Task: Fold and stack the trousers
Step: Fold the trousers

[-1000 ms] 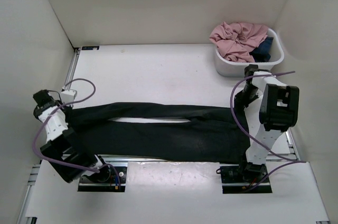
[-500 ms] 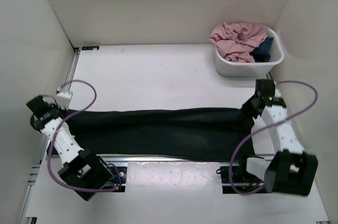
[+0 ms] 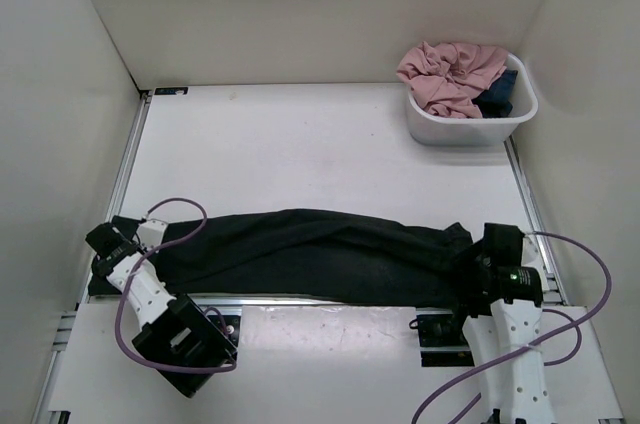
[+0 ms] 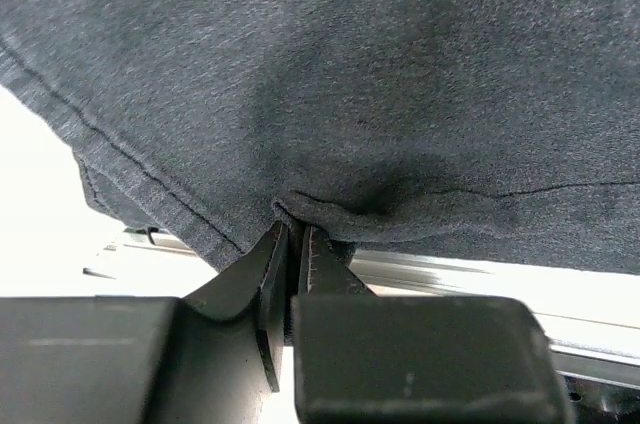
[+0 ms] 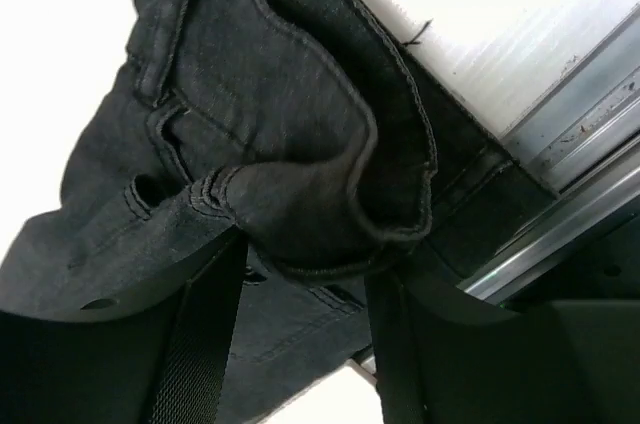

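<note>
One pair of trousers (image 3: 310, 254), one tub (image 3: 452, 130)

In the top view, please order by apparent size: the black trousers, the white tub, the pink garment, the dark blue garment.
1. trousers
2. white tub
3. pink garment, nearly as large as the tub
4. dark blue garment, partly hidden

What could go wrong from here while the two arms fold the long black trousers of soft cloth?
1. The bunched waistband of the long black soft-cloth trousers lies between the parted right fingers; pulling away may snag and drag it.
2. The left fingers pinch only a small fold of cloth; it may slip when lifted.
3. The trousers' near edge lies at the metal rail; cloth could catch there.
</note>
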`<state>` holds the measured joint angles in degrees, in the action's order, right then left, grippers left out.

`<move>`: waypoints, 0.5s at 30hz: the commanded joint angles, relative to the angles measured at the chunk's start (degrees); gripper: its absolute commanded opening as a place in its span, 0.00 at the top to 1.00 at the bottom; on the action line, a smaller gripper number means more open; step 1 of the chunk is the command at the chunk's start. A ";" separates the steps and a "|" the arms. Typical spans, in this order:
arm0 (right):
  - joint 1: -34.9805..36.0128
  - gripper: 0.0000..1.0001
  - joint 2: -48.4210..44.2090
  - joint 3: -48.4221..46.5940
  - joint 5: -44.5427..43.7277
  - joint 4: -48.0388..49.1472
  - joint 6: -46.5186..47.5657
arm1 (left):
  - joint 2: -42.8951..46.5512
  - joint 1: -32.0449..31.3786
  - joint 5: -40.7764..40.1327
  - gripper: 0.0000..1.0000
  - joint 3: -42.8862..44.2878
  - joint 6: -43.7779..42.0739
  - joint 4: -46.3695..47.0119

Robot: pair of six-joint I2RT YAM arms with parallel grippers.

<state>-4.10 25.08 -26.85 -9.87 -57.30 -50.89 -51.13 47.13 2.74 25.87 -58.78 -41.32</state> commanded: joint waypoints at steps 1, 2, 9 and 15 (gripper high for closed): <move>0.06 0.45 -0.74 -2.92 1.17 -9.31 -2.10 | 1.38 0.41 -0.72 0.86 -1.26 -1.16 -0.52; 0.06 0.42 -0.74 -4.60 1.69 -10.11 -2.10 | 1.39 0.41 -1.24 0.86 -1.26 -1.16 -0.52; 0.06 0.30 9.25 -16.04 3.80 -8.37 -4.83 | 0.77 0.41 -1.25 0.86 -0.64 -1.16 -0.52; 0.06 0.19 17.80 -12.80 9.42 -1.08 -8.25 | -0.90 0.41 -1.78 0.86 1.90 -1.16 -0.52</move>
<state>-4.10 40.60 -41.32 -4.36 -61.69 -56.34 -51.72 47.16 1.85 25.34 -59.53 -41.23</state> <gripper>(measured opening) 0.807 0.187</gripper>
